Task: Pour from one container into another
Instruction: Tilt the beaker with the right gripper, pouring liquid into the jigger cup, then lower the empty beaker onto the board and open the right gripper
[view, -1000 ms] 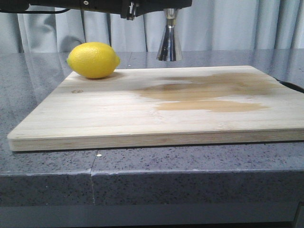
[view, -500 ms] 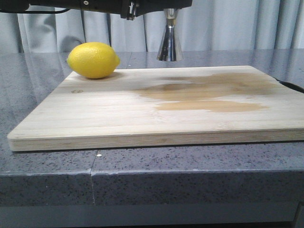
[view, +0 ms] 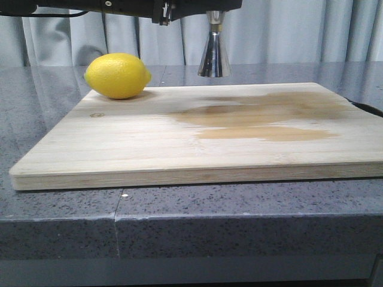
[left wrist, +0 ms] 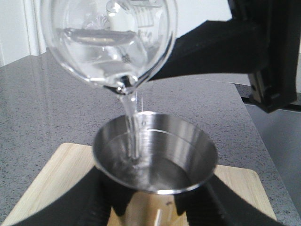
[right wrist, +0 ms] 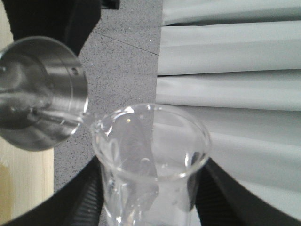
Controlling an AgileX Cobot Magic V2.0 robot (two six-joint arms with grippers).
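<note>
One glass beaker is tipping at the top of the frame, clamped in the right gripper, streaming clear liquid into one steel jigger the left gripper is holding lower center. One lemon is sitting upper left on one cutting board.

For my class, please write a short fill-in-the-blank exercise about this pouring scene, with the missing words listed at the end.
1. Clear liquid streams from the tilted glass beaker into the steel ____.
2. The yellow ____ rests at the far left corner of the cutting board.
3. The jigger is held ____ the board, not standing on it.
4. The board's right half carries a darker wet ____.

Missing words: jigger; lemon; above; stain
</note>
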